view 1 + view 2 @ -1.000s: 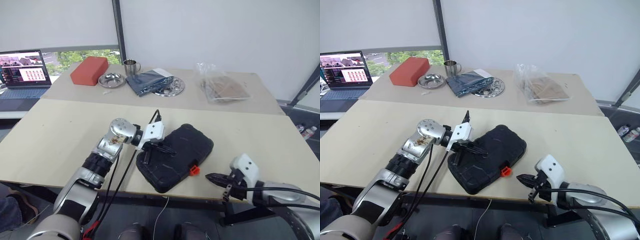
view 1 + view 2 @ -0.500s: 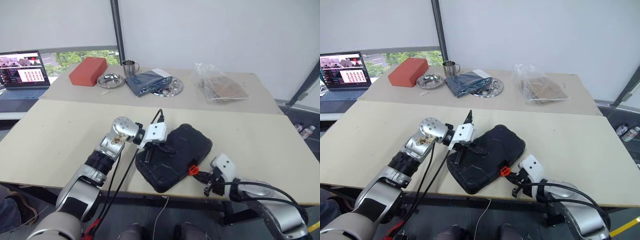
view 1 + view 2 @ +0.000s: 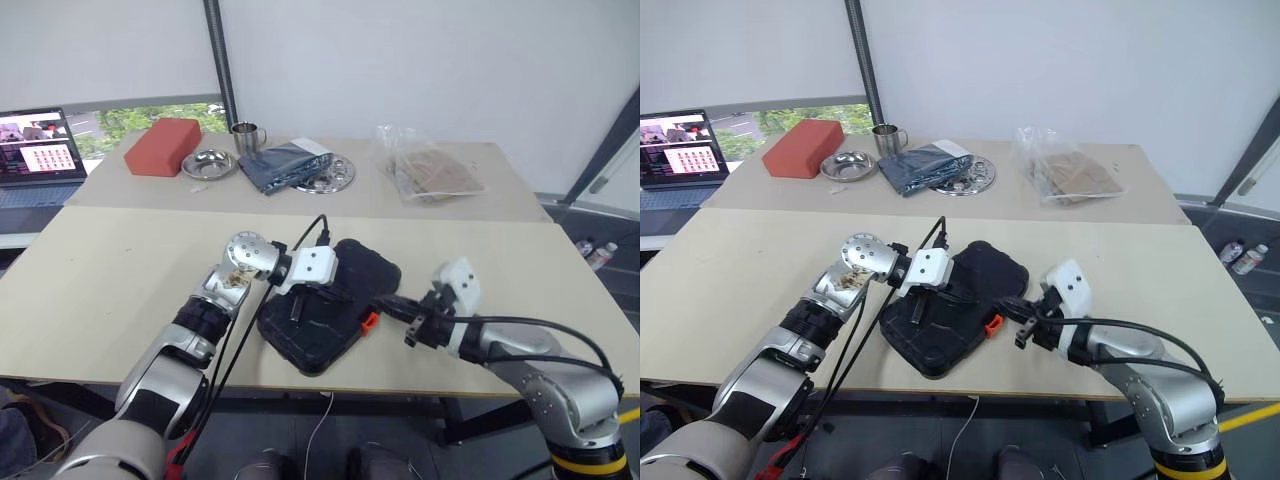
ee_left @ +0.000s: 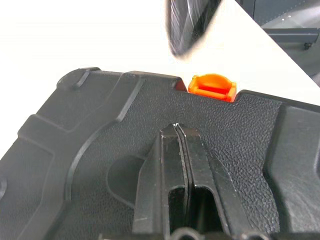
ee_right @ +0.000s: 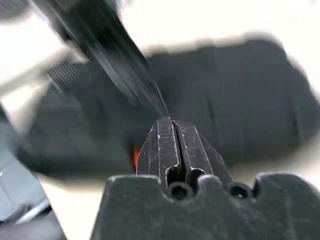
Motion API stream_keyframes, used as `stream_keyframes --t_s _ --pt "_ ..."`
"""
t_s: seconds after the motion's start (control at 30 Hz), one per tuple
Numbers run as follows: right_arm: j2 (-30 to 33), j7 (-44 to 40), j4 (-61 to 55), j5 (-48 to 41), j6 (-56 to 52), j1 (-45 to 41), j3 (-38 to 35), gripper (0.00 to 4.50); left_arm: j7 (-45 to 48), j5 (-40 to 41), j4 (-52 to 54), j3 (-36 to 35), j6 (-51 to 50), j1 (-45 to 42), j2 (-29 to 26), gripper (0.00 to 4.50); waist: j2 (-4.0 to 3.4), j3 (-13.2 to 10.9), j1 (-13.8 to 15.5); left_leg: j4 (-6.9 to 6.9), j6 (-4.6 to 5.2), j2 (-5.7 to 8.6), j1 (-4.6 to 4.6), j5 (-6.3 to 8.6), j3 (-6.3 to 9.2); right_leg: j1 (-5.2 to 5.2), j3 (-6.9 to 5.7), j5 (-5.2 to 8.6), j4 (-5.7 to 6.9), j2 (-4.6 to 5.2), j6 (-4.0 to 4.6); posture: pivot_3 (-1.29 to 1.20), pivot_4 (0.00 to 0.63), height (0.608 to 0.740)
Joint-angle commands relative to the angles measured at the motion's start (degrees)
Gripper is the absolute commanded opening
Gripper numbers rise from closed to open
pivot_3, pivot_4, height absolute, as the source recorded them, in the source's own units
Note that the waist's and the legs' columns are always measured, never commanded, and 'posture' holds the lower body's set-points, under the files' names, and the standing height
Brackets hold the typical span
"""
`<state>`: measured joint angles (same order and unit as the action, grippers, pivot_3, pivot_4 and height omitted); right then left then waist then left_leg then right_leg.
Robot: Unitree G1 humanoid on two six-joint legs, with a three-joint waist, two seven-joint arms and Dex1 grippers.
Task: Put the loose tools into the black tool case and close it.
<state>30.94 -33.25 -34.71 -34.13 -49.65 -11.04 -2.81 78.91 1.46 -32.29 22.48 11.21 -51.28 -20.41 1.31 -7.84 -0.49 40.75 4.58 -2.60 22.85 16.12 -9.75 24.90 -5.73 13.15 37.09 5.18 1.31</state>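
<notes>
From the left eye view, the black tool case [image 3: 325, 312] lies closed on the front table [image 3: 110, 290], close to its near edge, skewed so one corner points at that edge. Its small orange latch [image 3: 369, 321] faces the near right side. The left gripper [image 3: 297, 307] rests on top of the lid, fingers pinched together and holding nothing. The right gripper [image 3: 385, 305] hangs just beside the latch side of the case, its fingers also pressed together and empty.

Along the far table [image 3: 480, 195] sit a red-orange box [image 3: 157, 145] near the left end, then a steel bowl [image 3: 210, 163], a metal mug [image 3: 243, 135], a folded dark cloth [image 3: 280, 165] partly over a steel plate [image 3: 330, 172], and a clear plastic bag [image 3: 430, 175] toward the right end. A laptop [image 3: 40, 155] with a lit screen stands off the left side.

The right eye view gives the same layout, with the case [image 3: 945, 315] near the front edge.

In the left wrist view, the two black fingers [image 4: 172, 165] meet tip to tip over the textured lid [image 4: 90, 150], and the orange latch [image 4: 212, 87] sits at the lid's edge just beyond them.

In the right wrist view, the fingers [image 5: 165, 145] are clamped together, pointing at the blurred dark case [image 5: 240, 100].
</notes>
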Motion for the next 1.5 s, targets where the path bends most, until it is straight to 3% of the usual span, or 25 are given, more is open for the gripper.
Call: stream_keyframes --t_s 0.03,0.27,0.47,0.87,1.03,1.17,1.27,1.5 --pt "0.87 0.58 0.77 1.76 1.07 1.52 1.50 0.04 0.28 -3.21 -2.92 2.17 -0.41 1.41 -0.20 0.04 -0.03 0.01 0.24 0.00 0.03 0.04 0.02 0.01 0.00 0.00 0.01 -0.02 0.00 0.03 0.03 0.00 0.150 0.736" --pt "6.68 -2.09 -2.43 0.64 1.43 9.11 -2.91 0.04 0.04 -3.46 -3.95 1.58 0.13 1.61 -1.42 0.04 -0.01 0.03 0.53 0.11 0.22 0.20 0.06 0.12 -0.05 -0.08 0.09 -0.03 -0.08 0.18 -0.06 0.00 0.150 0.736" --pt "6.42 -1.92 0.48 3.69 3.38 12.01 1.92 0.04 -0.53 -3.42 -4.08 1.54 0.04 1.69 -1.40 0.04 -0.01 0.03 0.28 0.07 0.35 0.14 -0.03 0.21 0.00 -0.12 0.13 0.13 -0.07 0.18 -0.34 0.00 0.150 0.736" --pt "0.67 -0.59 6.11 6.60 5.02 -0.65 6.95 0.04 0.01 -4.13 -3.57 2.69 0.81 3.07 -1.85 0.04 -0.01 0.05 -0.43 0.08 0.20 0.05 -0.04 0.12 -0.01 -0.09 0.15 0.06 -0.06 0.20 -0.24 0.00 0.150 0.736" --pt "1.07 -1.32 5.86 7.49 4.89 -0.76 8.17 0.04 0.00 -4.09 -2.95 2.72 0.33 3.66 -1.92 0.04 -0.02 0.06 -0.65 0.05 0.24 -0.05 -0.10 0.14 -0.01 -0.08 0.16 0.05 -0.04 0.14 -0.21 0.00 0.150 0.736" --pt "4.77 -3.76 2.43 5.06 3.38 1.77 4.06 0.04 -0.16 -2.61 -2.52 0.50 -2.14 3.75 -3.81 0.04 -0.03 0.06 -0.50 0.04 0.24 -0.05 -0.10 0.14 -0.01 -0.08 0.16 0.05 -0.04 0.16 -0.21 0.00 0.150 0.736" --pt "9.25 -7.71 -0.19 1.58 3.20 4.24 -1.84 0.82 1.16 2.45 1.57 -4.30 -10.41 4.85 -7.05 0.73 -0.02 0.06 -0.40 0.02 0.23 -0.05 -0.04 0.14 -0.01 -0.03 0.16 0.05 -0.06 0.17 -0.20 0.00 0.150 0.736" --pt "25.77 -28.04 2.82 -7.24 5.71 10.50 -21.68 3.07 6.24 20.05 22.35 -21.23 -40.18 15.21 -28.29 3.03 -0.12 -0.14 -0.72 -0.14 -0.16 -0.08 0.11 -0.09 -0.02 0.23 0.19 0.09 -0.06 0.07 -0.17 0.00 0.150 0.736"
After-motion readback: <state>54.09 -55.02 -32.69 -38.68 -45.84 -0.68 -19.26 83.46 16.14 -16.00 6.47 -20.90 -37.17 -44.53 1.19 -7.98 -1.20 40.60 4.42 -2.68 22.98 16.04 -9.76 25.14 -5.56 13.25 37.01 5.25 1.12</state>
